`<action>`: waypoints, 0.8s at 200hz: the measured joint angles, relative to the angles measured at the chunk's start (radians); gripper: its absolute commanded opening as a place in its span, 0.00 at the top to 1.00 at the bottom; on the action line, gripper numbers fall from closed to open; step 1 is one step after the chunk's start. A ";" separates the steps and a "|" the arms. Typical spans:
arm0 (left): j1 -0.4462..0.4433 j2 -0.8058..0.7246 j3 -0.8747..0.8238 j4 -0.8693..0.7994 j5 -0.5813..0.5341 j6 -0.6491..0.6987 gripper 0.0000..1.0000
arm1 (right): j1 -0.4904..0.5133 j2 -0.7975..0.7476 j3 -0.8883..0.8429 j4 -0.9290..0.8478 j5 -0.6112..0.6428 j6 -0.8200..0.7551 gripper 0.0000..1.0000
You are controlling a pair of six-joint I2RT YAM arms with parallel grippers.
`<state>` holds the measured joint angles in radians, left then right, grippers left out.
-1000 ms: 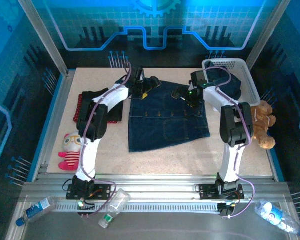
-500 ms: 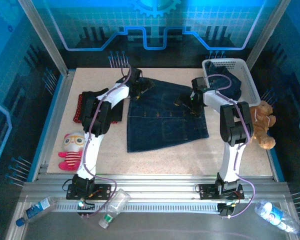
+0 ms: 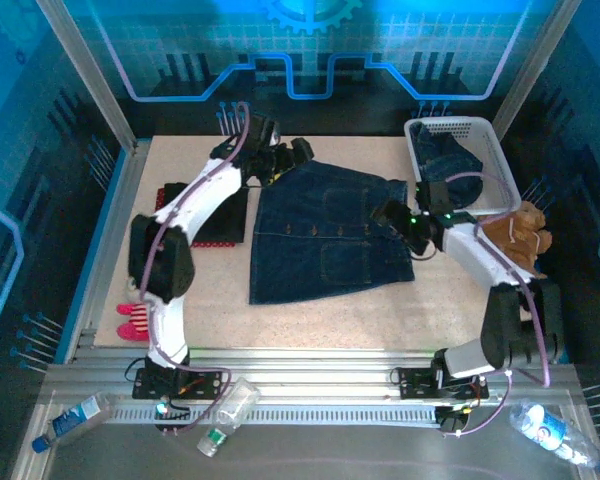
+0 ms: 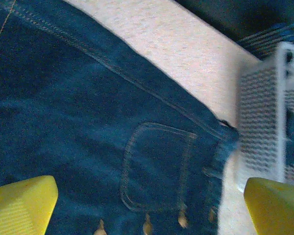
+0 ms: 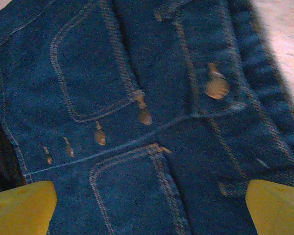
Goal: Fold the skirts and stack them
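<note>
**A:** Where did the skirts lie?

**B:** One spread denim skirt covered mid-table, its waistband toward three o'clock. A second denim skirt sat in the white basket at two o'clock. The pile of red dotted and black skirts lay at nine o'clock.

**A:** And the grippers?

**B:** Both had their jaws wide apart and held nothing. The left gripper hovered over the spread skirt's eleven o'clock corner, the right gripper over its three o'clock edge.

**A:** What could have gone wrong?

**B:** By my judgement, uneven pinches would have folded the stiff denim crooked, and a shallow pinch would have let it slip. The right arm might have knocked the basket or the teddy bear. Smallest, a fingertip could have snagged a button.
</note>
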<state>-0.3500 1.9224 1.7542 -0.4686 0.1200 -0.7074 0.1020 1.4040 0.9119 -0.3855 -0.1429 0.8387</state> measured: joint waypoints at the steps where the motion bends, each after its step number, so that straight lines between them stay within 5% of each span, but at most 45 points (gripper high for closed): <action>1: 0.000 -0.013 -0.012 0.003 0.000 -0.001 0.01 | -0.006 -0.007 -0.010 0.003 0.000 0.000 0.02; 79: 0.037 -0.313 -0.549 0.083 -0.090 -0.113 0.01 | -0.160 -0.087 -0.259 0.004 -0.146 0.000 0.08; 160: 0.065 -0.501 -0.692 0.100 -0.154 -0.167 0.01 | -0.164 -0.082 -0.312 0.017 -0.141 0.040 0.04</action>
<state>-0.2848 1.4216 1.0618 -0.3687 -0.0338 -0.8742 -0.0624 1.3216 0.6003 -0.3683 -0.2836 0.8787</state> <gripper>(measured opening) 0.989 0.951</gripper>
